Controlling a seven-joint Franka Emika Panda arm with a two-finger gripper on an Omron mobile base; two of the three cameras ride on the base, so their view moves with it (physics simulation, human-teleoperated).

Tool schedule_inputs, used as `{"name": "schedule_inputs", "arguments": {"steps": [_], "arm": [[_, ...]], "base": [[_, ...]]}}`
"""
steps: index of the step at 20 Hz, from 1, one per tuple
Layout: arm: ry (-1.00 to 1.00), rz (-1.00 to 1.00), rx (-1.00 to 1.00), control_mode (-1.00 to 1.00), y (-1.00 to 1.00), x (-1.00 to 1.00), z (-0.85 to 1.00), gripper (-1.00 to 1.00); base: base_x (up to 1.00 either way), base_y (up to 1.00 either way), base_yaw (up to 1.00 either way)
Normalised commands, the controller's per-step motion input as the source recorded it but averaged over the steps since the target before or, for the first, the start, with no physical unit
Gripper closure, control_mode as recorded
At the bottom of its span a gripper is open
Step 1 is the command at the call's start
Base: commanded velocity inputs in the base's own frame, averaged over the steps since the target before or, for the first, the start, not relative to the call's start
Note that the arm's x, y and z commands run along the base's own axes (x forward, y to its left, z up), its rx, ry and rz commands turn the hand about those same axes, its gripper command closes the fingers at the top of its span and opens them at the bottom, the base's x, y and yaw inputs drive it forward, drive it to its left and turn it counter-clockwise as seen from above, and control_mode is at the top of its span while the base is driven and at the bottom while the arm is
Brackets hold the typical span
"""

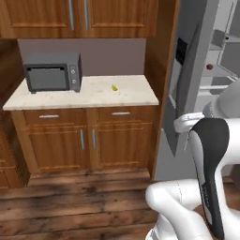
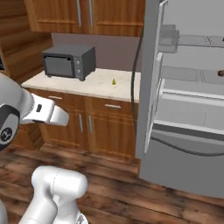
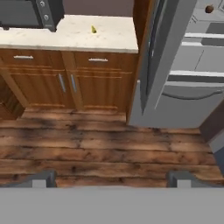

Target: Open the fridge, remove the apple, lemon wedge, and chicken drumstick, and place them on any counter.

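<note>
Gripper [image 3: 112, 179] is hanging wide open, holding nothing, over the floor. Lemon wedge [image 1: 114, 87] is lying on the bench [image 1: 126, 96], left of the open fridge [image 2: 175, 109].

The arm [image 1: 208, 154] is glossy white with rounded links, a black band at the joint, and small dark pincer [image 3: 111, 178] tips.

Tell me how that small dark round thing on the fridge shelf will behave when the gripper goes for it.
The apple looks round and smooth, so it would probably roll along the shelf if nudged off-centre. It sits small against the open fridge, so it is likely light and easy to knock deeper in. The gripper is open, which should leave room to straddle it.
</note>
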Motion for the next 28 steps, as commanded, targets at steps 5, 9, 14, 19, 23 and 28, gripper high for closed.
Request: {"name": "schedule_inputs", "arguments": {"steps": [5,9,14,19,23,28], "arm": [[0.00,0.00,0.00,1.00,0.00,0.00,0.00,-1.00],[0.00,0.00,0.00,1.00,0.00,0.00,0.00,-1.00],[0.00,0.00,0.00,1.00,0.00,0.00,0.00,-1.00],[0.00,0.00,0.00,1.00,0.00,0.00,0.00,-1.00],[0.00,0.00,0.00,1.00,0.00,0.00,0.00,-1.00],[0.00,0.00,0.00,1.00,0.00,0.00,0.00,-1.00]], "base": [[0.00,-1.00,0.26],[-0.02,-1.00,0.04],[0.05,-0.97,0.00],[0.30,-0.75,-0.08],[0.49,-0.53,-0.21],[0.35,-0.15,-0.15]]}}
